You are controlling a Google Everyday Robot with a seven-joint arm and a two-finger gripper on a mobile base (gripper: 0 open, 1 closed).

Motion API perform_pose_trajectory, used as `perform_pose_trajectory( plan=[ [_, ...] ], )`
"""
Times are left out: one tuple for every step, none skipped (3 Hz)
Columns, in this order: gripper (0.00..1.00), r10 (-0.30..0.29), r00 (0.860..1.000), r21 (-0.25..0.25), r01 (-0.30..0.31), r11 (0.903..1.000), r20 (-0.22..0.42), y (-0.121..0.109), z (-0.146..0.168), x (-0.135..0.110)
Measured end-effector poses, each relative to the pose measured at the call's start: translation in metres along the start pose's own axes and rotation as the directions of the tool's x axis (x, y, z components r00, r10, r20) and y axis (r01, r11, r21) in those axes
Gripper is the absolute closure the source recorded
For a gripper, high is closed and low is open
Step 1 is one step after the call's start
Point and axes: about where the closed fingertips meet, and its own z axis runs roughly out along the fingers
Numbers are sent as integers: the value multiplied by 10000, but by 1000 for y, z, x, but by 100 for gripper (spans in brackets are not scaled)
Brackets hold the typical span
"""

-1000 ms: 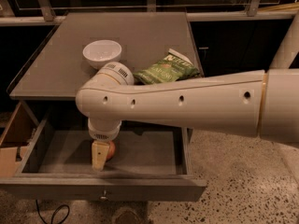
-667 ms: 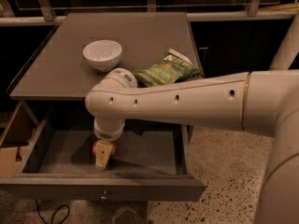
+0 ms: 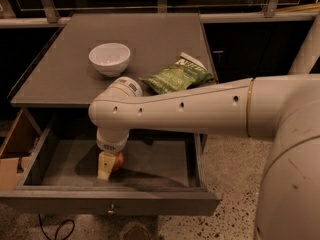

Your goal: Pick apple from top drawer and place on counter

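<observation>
The top drawer [image 3: 110, 202] is pulled open below the counter [image 3: 150, 39]. The apple [image 3: 119, 160], red-orange, lies on the drawer floor at the left of the middle, partly hidden by my gripper. My gripper [image 3: 109, 169] hangs straight down from the white arm into the drawer and is right at the apple's left front side, low over the drawer floor.
A white bowl [image 3: 109, 58] and a green chip bag [image 3: 177, 75] sit on the counter, the bag near its front right edge. A cardboard box [image 3: 11, 156] stands left of the drawer. Speckled floor [image 3: 232, 174] lies to the right. A railing runs behind the counter.
The gripper stays low in the drawer at the apple; the arm has shifted only slightly. The apple has not visibly moved.
</observation>
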Motion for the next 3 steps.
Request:
perform_pose_trajectory(
  plan=[
    [0, -9, 9998, -124, 11, 9999, 188, 3, 12, -6],
    [0, 16, 9997, -211, -11, 9998, 244, 4, 18, -7],
    [0, 332, 9987, -628, -307, 9976, 398, 8, 46, -16]
  ],
)
